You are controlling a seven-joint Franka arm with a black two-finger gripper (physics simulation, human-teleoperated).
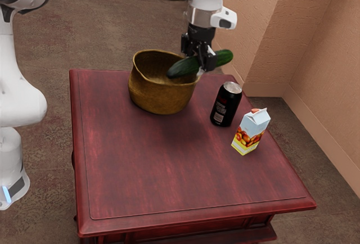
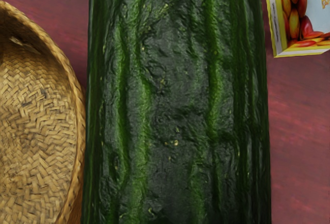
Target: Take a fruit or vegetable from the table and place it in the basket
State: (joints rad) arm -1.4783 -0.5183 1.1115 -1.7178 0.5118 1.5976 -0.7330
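Cucumber [image 1: 225,57], one, is clasped between the jaws of the gripper [image 1: 205,64], one end above the woven basket [image 1: 160,99]; black can [image 1: 220,109], red lettering illegible; carton [image 1: 254,123] nearby, fruit-printed, orange lettering incomplete; red table [image 1: 163,171] beneath.

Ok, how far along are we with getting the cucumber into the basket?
The pick-up looks done: the cucumber is up off the table. It is in hand now, gripped crosswise by the gripper, with one end above the opening of the basket and the other sticking out past the rim. Left to do: likely center it over the basket, lower it and let go.
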